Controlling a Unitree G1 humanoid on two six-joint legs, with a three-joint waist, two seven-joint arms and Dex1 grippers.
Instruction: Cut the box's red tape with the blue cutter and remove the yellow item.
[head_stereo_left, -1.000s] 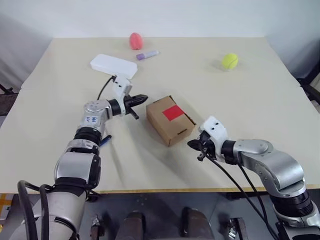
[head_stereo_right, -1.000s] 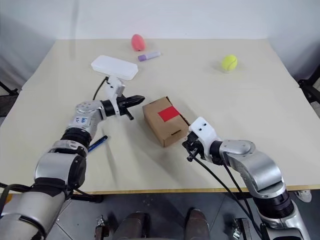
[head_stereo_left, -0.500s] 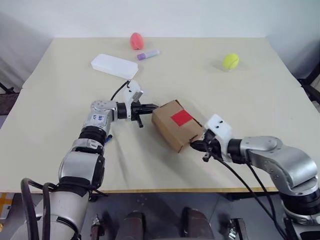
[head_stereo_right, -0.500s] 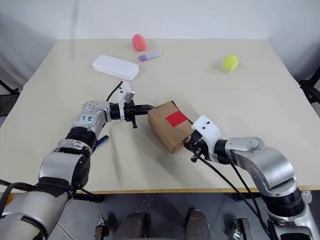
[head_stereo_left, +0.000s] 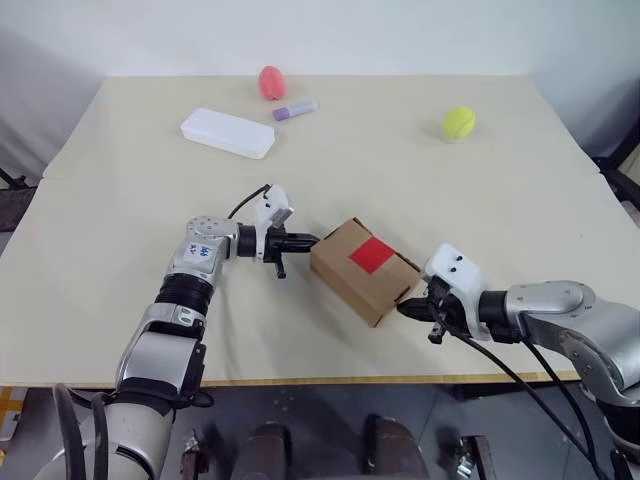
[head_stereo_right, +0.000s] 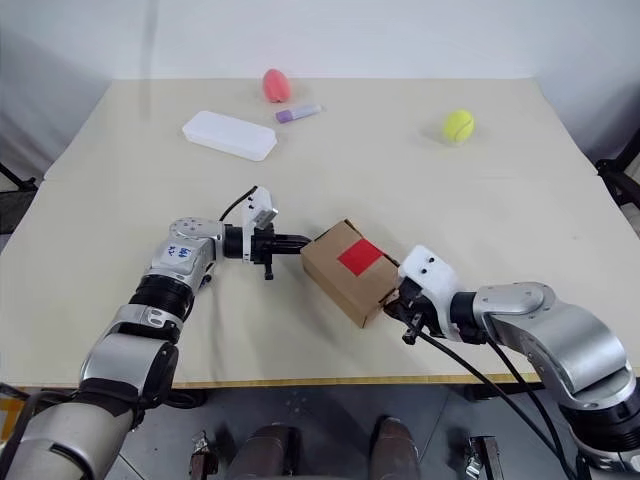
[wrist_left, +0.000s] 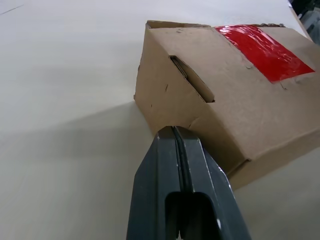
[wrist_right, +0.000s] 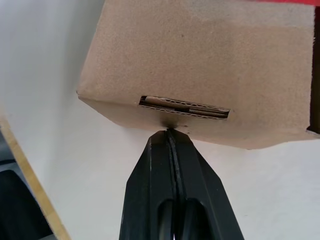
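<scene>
- The box (head_stereo_left: 362, 268), plain brown corrugated cardboard, sat near the middle of the table (head_stereo_left: 120, 180), slightly toward the lower right of the head views, turned corner-on to the camera.
- The red tape (head_stereo_left: 371, 254), a glossy square patch, lay on the box's top face.
- The left wrist view showed what the head views could not: a tucked flap slot cut into the box's side wall, and the tape's wrinkled, rough-edged surface (wrist_left: 265, 46).
- The right wrist view gave the opposite end of the box (wrist_right: 200, 70), with a narrow slot exposing the corrugated layers, and the table's pale wooden edge in its lower left.
- The left gripper (head_stereo_left: 300, 241) pointed almost level toward the right of the frame, its black fingers (wrist_left: 165, 175) pressed together with their tips at the box's lower edge.
- The right gripper (head_stereo_left: 410, 309) reached in from the lower right, angled down, its fingers (wrist_right: 155, 185) also shut tight and touching the box's near end just under the slot.
- The head views alone took in the far table: a flat white case (head_stereo_left: 227, 133) at upper left, a pink egg-shaped object (head_stereo_left: 270, 81) and a short purple tube (head_stereo_left: 295, 109) at top centre, and a yellow-green ball (head_stereo_left: 459, 122) at upper right.
</scene>
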